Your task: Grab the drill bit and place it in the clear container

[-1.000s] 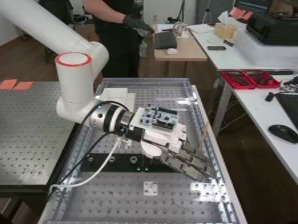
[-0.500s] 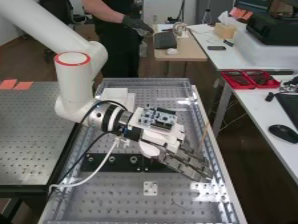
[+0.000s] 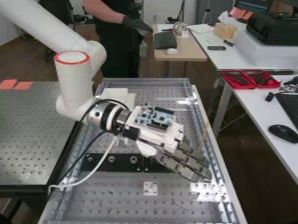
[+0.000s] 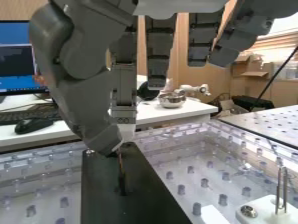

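The hand (image 3: pixel 183 162) is low over the right part of the dark bar, its fingers slanting down to the right. In the wrist view the hand (image 4: pixel 80 95) has its thumb curled against one fingertip, while the other fingers hang apart. Pinched there is a thin drill bit (image 4: pixel 121 172), upright against the black bar (image 4: pixel 133 200); whether its lower end touches the bar I cannot tell. A large clear-walled tray (image 3: pixel 145 80) surrounds the bar and the perforated floor.
Inside the clear walls stand a white block (image 3: pixel 116 95) at the back and a small white bracket (image 3: pixel 150 188) towards the front. A dark perforated table (image 3: pixel 33 135) adjoins on the left. Red bins (image 3: pixel 249 80) and a mouse (image 3: pixel 284 133) lie on the right-hand desk.
The hand has shifted slightly left and tilted a little, its fingertips a bit lower in the high view. The bar and the white pieces have stayed where they were.
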